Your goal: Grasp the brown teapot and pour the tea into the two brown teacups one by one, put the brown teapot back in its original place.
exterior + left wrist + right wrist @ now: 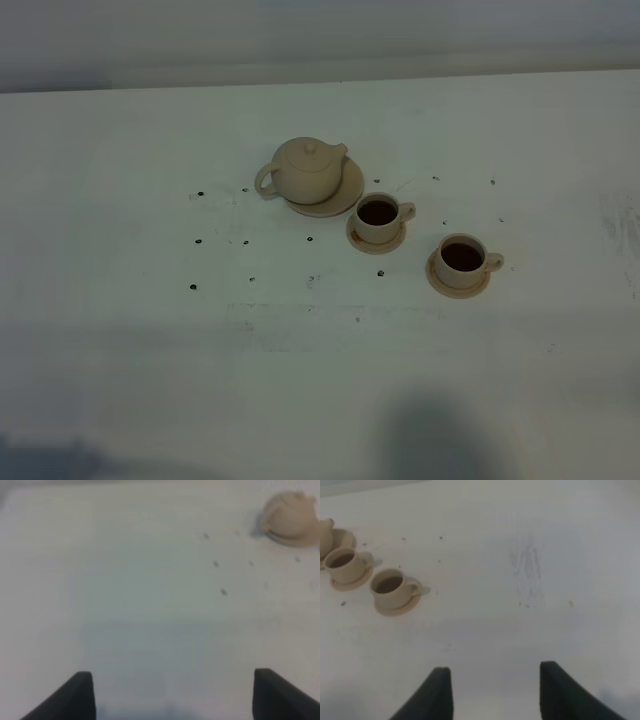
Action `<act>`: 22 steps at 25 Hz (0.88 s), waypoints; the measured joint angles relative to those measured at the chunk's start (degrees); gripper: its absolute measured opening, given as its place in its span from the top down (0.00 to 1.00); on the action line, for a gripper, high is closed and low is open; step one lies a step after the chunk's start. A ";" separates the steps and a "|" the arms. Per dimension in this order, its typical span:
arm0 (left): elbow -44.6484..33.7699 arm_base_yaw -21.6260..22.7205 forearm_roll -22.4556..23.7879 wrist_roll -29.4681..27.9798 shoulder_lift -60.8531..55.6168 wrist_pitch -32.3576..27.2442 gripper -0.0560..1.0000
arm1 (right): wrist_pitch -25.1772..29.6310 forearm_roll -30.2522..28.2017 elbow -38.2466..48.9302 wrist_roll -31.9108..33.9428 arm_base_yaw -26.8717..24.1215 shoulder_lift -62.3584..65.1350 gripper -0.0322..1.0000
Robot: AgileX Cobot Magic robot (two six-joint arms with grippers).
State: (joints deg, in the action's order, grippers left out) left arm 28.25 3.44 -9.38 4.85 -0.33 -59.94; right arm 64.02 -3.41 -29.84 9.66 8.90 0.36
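The brown teapot [306, 169] stands upright with its lid on, on its wide round saucer [345, 195] at the table's middle back. It also shows in the left wrist view [291, 519]. The two brown teacups sit on their own saucers to its right, one nearer the pot [380, 217] and one further right [464, 260]; both hold dark tea. They also show in the right wrist view [345, 565] [392, 587]. My left gripper [172, 692] is open and empty, far from the teapot. My right gripper [495, 690] is open and empty, away from the cups.
The white table [120, 330] bears several small dark specks [198, 241] left of and in front of the teapot. A faint grey smudge [527, 575] marks the table in the right wrist view. Neither arm shows in the high view.
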 joint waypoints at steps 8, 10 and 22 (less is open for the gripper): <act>-1.59 0.00 -0.32 1.33 0.00 -1.14 0.39 | 0.00 0.00 0.00 0.00 0.00 0.00 0.57; -1.66 0.00 -0.27 1.40 0.00 -1.16 0.41 | 0.00 0.00 0.00 0.00 0.00 0.00 0.57; -1.72 0.00 -0.38 1.47 0.00 -1.16 0.51 | 0.00 0.00 0.00 0.00 0.00 0.00 0.57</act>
State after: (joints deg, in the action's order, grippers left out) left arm 26.53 3.44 -9.76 6.32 -0.33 -61.10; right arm 64.02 -3.41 -29.84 9.66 8.90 0.36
